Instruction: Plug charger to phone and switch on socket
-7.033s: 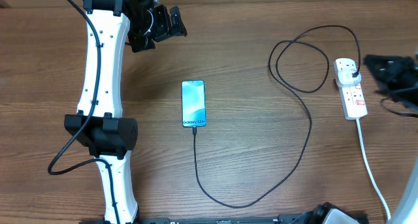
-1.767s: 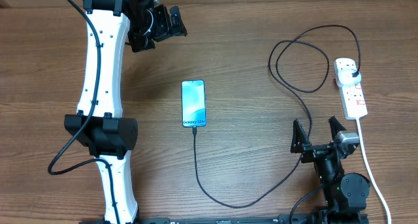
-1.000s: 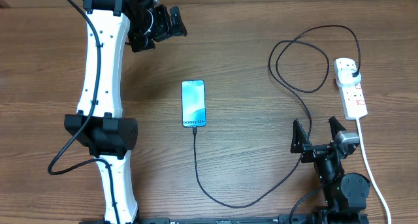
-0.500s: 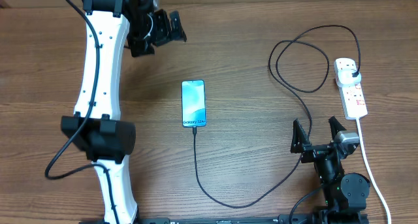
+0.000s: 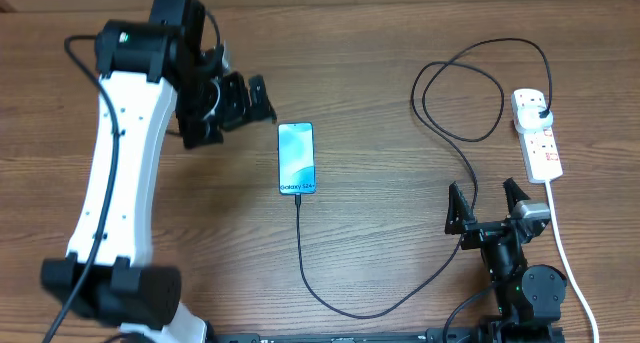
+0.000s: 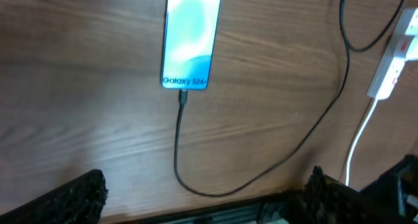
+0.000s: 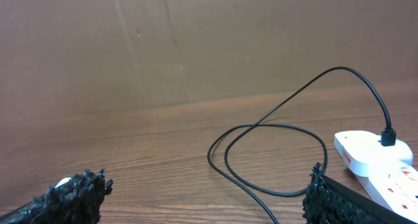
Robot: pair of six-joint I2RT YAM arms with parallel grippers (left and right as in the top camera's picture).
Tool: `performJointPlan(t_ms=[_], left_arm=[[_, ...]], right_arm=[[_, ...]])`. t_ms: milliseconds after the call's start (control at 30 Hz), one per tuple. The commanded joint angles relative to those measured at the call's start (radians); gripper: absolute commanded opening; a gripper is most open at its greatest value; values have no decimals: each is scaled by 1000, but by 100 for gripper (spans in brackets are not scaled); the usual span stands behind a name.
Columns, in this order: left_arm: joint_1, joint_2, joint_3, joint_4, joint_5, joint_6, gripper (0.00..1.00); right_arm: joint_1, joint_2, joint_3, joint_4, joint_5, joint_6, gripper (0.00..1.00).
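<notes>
The phone (image 5: 296, 159) lies face up mid-table, its blue-teal screen reading "Galaxy S24"; the left wrist view has the phone (image 6: 191, 38) at the top. The charger (image 5: 462, 223) is a thin black cable. Its tip (image 6: 183, 96) meets the phone's bottom edge, and its plug (image 5: 541, 109) sits in the white socket (image 5: 540, 148) at the far right. My left gripper (image 5: 256, 101) hangs open just left of the phone's top end, holding nothing. Open and empty too, my right gripper (image 5: 483, 195) stays near the front edge, left of the socket. The plug (image 7: 388, 138) and socket (image 7: 382, 165) show in the right wrist view.
The socket's thick white cord (image 5: 566, 253) runs down past the right arm's base (image 5: 530, 293) to the front edge. My left arm's white link (image 5: 115, 183) spans the table's left side. A brown cardboard wall (image 7: 196, 41) stands behind the table.
My left arm has swung toward the front edge, bringing its open gripper close to the phone. The right arm, back from the socket, has stayed still for the last second.
</notes>
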Motion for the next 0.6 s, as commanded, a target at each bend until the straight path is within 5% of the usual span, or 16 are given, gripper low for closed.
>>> performJointPlan(t_ms=[0, 233, 567], left_arm=[[-6, -115, -105, 0, 11, -13, 100], [-2, -378, -435, 115, -150, -2, 100], [6, -846, -1008, 700, -272, 97, 100]], right_arm=[[5, -10, -11, 4, -5, -1, 100], [5, -10, -11, 3, -5, -1, 100], [5, -10, -11, 3, -5, -1, 100]])
